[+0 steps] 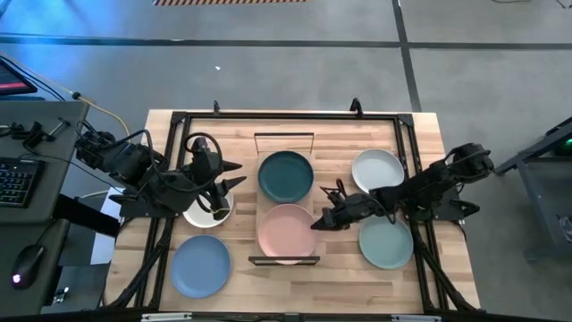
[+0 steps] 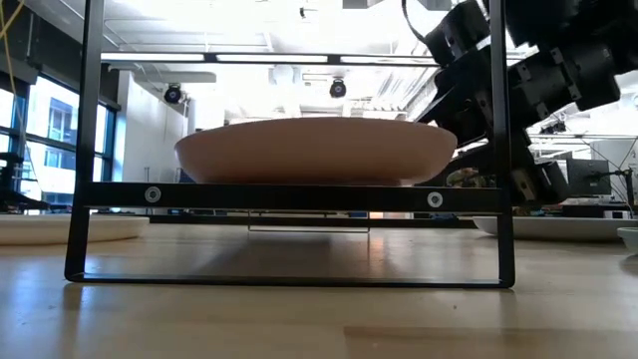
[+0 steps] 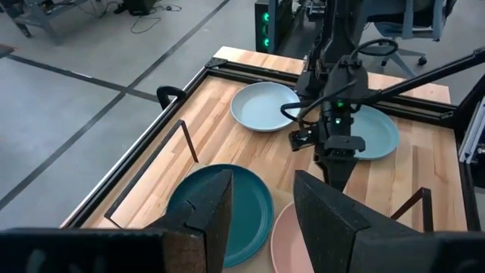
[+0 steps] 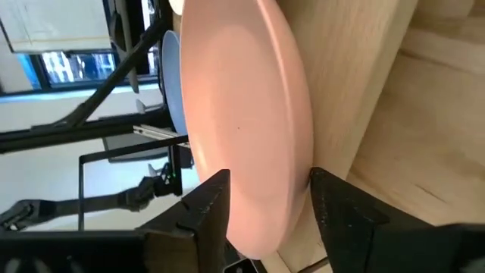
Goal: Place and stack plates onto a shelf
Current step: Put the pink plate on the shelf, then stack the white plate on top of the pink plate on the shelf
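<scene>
The shelf stands mid-table between black wire frames. The dark teal plate lies on its far half and the pink plate on its near half. My right gripper is at the pink plate's right rim. My left gripper is open in the air left of the teal plate, above a whitish plate that lies on the table. The blue plate, the sage green plate and the second whitish plate also lie flat on the table. My right gripper is opening to let go of the pink plate's right rim, which sits loosely between the two fingers. One finger lies over the upper face and the other under the rim, beside the plank. The fingers come level from the table's right. The plate lies level on the shelf.
A black frame runs around the tabletop. The right arm reaches across between the sage and whitish plates. A keyboard and mouse sit on a desk left of the table.
</scene>
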You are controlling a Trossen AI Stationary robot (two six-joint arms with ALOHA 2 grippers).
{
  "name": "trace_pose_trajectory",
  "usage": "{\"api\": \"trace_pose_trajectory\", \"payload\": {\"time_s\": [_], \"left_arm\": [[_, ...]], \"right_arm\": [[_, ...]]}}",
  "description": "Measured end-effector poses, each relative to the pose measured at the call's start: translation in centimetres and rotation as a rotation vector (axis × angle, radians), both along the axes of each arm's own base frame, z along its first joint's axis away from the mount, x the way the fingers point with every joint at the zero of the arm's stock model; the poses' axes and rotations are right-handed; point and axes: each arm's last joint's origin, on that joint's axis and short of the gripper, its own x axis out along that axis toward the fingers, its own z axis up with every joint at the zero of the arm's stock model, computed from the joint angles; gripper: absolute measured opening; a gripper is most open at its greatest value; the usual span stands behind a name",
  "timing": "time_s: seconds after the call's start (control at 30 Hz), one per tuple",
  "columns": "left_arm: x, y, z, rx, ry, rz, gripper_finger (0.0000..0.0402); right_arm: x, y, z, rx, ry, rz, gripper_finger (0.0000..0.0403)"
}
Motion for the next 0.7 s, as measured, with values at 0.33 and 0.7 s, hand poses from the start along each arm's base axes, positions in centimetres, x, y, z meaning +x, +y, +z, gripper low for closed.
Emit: {"api": "trace_pose_trajectory", "payload": {"time_s": [0.33, 0.7], "left_arm": [[-0.2, 0.1, 0.1, -0.003, -0.002, 0.000, 0.0131], [-0.4, 0.4, 0.2, 0.032, -0.012, 0.039, 0.0131]], "right_arm": [[-0.8, -1.9, 0.4, -0.031, 0.089, 0.088, 0.0174], [-7.1, -4.6, 4.9, -0.233, 0.205, 0.074, 0.0174]]}}
